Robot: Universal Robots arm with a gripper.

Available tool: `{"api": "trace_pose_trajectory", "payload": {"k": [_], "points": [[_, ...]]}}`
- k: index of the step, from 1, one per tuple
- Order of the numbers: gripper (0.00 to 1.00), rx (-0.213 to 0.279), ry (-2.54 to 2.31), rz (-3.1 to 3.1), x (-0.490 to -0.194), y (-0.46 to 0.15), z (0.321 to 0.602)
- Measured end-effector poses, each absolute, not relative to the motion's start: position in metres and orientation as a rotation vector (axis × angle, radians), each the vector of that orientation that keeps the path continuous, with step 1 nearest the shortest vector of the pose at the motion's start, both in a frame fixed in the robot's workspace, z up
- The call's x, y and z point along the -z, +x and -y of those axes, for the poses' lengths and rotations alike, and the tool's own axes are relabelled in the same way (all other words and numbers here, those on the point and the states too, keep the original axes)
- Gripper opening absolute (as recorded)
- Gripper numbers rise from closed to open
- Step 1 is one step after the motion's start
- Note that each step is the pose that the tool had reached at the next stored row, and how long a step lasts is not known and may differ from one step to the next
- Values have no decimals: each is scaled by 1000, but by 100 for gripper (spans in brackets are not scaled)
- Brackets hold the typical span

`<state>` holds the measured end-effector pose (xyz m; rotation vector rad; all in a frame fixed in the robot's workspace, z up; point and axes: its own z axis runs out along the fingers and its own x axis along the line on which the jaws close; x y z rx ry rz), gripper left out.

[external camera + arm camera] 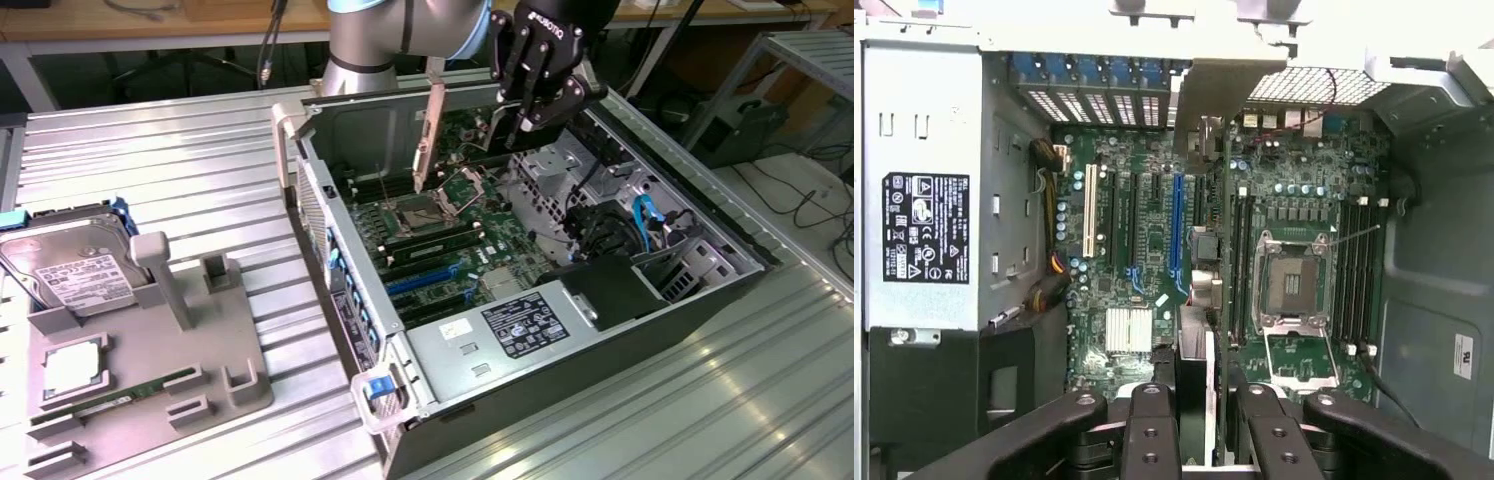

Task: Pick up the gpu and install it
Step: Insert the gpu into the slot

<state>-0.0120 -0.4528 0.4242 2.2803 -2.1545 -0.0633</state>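
My gripper [529, 122] hangs over the open computer case [350, 300], shut on the gpu [430, 130]. The card is a thin dark board held on edge, and its silver bracket points down toward the case's rear wall. In the wrist view the gpu [1197, 365] runs edge-on from between my black fingers [1149, 430] to its bracket [1219, 95] at the slot openings. It hovers above the motherboard [1144, 270], still well above the blue slot [1176, 225]. It does not touch the slot.
A grey fixture [200, 350] at the exterior view's left carries a silver hard drive [74, 265], a processor [74, 365] and a green memory stick [120, 400]. Inside the case are the labelled power supply [534, 325], the processor socket [1291, 285] and cables [627, 225].
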Motion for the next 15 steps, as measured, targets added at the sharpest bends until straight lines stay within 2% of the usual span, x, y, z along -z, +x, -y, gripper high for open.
{"api": "trace_pose_trajectory", "payload": {"k": [15], "points": [[28,63,2256,2181,-404,-13,453]]}}
